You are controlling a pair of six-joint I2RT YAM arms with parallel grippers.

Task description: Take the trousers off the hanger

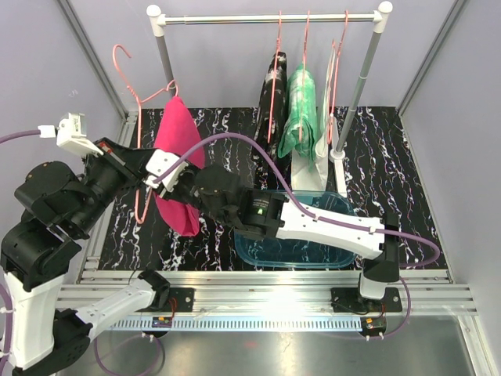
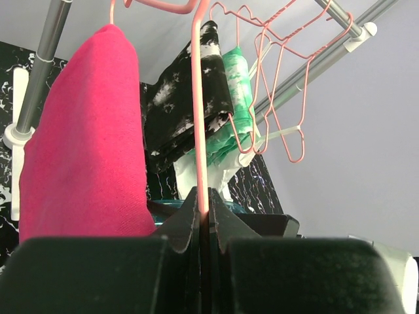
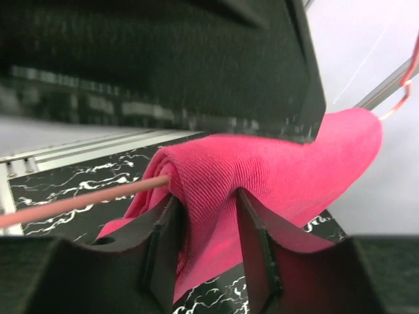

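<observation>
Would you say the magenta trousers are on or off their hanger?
On: the magenta trousers drape over the pink hanger, with the right gripper pinching them.

Lab test cell: plain grey walls (image 1: 458, 117), aluminium rail frame (image 1: 266, 294), marbled tabletop (image 1: 391, 176), small clothes rail (image 1: 235, 18).

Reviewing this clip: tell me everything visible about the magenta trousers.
The magenta trousers are plain, soft cloth with a fine twill rib. They are folded over a pink wire hanger that is off the rail, away from the other garments, and hang down in loose folds. The left gripper is clamped on the hanger's wire beside them. The right gripper pinches a fold of the cloth where the wire emerges.
</observation>
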